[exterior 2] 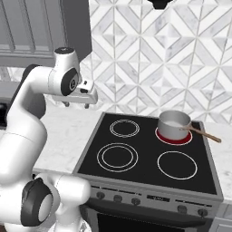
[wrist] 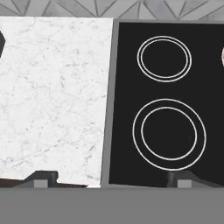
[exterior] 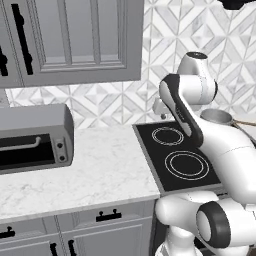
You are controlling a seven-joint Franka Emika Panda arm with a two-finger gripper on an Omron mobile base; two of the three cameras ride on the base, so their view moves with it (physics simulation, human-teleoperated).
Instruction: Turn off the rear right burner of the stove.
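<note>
Stove (exterior 2: pixel 149 174) knobs (exterior 2: pixel 182 209): small, rigid, pinched and turned
Gripper (exterior 2: pixel 76 104), fingers apart, hovers high; rear right burner (exterior 2: pixel 174 138) glows well beyond it

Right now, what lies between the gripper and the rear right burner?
In the right base view, the small rear left ring and bare black glass separate the gripper from the rear right burner, under a pot.

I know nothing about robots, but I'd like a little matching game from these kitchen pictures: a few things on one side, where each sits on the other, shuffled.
Things:
1. saucepan
2. toaster oven
3. gripper
4. knobs

Places:
A. along the stove's grey front panel
B. on the marble counter, left of the stove
C. on the rear right burner, which glows red
D. in the air above the counter beside the stove

Pairs: 1-C, 2-B, 3-D, 4-A
</note>
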